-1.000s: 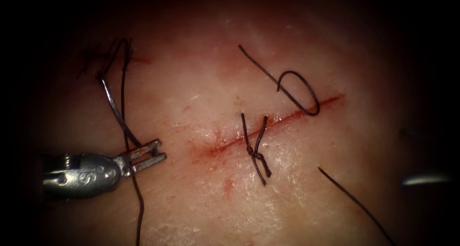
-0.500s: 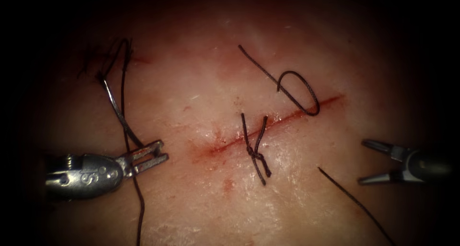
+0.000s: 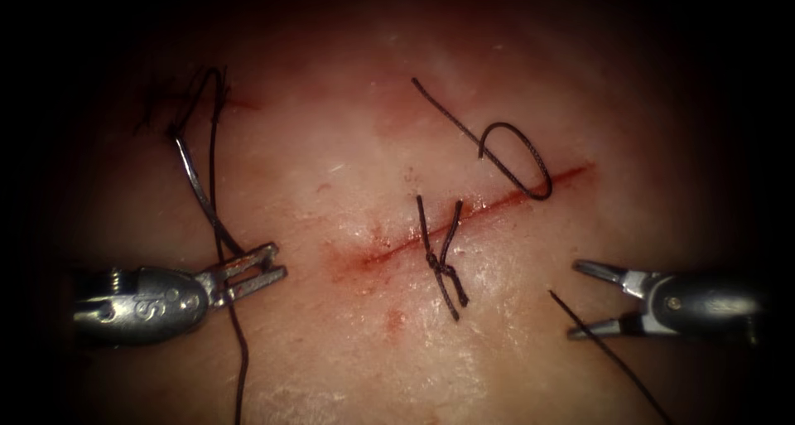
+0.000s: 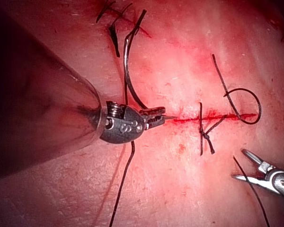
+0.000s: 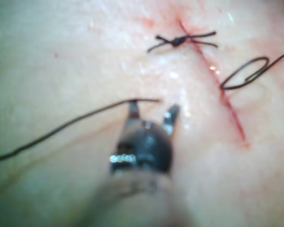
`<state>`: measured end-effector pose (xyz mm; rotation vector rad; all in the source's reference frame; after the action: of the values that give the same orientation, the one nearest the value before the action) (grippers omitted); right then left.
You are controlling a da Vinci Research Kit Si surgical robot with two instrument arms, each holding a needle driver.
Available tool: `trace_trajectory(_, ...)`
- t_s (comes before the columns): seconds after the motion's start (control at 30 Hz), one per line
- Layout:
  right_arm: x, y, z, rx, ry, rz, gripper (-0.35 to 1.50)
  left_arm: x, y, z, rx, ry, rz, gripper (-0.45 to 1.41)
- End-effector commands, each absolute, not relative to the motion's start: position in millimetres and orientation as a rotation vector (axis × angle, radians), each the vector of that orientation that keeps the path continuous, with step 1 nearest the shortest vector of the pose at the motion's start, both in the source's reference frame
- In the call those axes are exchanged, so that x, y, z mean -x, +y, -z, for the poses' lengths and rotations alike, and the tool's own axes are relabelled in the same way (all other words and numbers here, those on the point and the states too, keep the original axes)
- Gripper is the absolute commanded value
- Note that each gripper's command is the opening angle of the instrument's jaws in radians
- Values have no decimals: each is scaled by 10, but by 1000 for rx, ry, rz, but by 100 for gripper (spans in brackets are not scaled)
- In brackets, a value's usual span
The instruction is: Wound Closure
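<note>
Left tool [image 3: 261, 269] clamped on needle [image 3: 199, 189] near its tip end, left of cut [image 3: 464, 214], right tool [image 3: 584, 301] spread wide, empty, straddling loose thread [image 3: 609, 346] end, right of cut

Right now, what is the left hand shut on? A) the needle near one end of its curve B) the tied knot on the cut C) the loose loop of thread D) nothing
A: the left hand is shut on the needle near one end of its curve, left of the cut; the needle lies outside the tissue, its far end by the thread.
</note>
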<state>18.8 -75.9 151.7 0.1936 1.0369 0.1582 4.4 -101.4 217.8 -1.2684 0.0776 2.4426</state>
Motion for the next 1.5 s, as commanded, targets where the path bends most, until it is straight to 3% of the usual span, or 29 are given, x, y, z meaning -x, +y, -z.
trace_trajectory(0.03,-204,-767,-1518,-201,1045,-158,99,-37,-1024,-2183,1269,72,-2440,-45)
trace_trajectory(0.17,-215,-769,-1519,-207,1050,-151,96,-37,-1025,-2182,1269,72,-2440,-45)
trace_trajectory(0.23,-215,-769,-1520,-210,1052,-144,77,-37,-1025,-2182,1269,72,-2441,-45)
trace_trajectory(0.3,-214,-769,-1521,-207,1053,-137,35,-37,-1025,-2182,1269,72,-2441,-45)
trace_trajectory(0.33,-213,-769,-1521,-209,1056,-121,-10,-37,-1025,-2182,1269,72,-2441,-45)
trace_trajectory(0.37,-212,-769,-1520,-214,1062,-111,-35,-37,-1025,-2182,1269,72,-2441,-45)
trace_trajectory(0.57,-201,-770,-1508,-236,1086,-89,-35,-37,-1025,-2182,1268,68,-2436,-45)
trace_trajectory(1.17,-103,-840,-1391,-331,1036,-98,-35,-38,-1025,-2182,1269,67,-2436,-45)
trace_trajectory(1.5,-88,-845,-1369,-355,1019,-82,-35,-36,-1024,-2183,1268,68,-2435,-45)
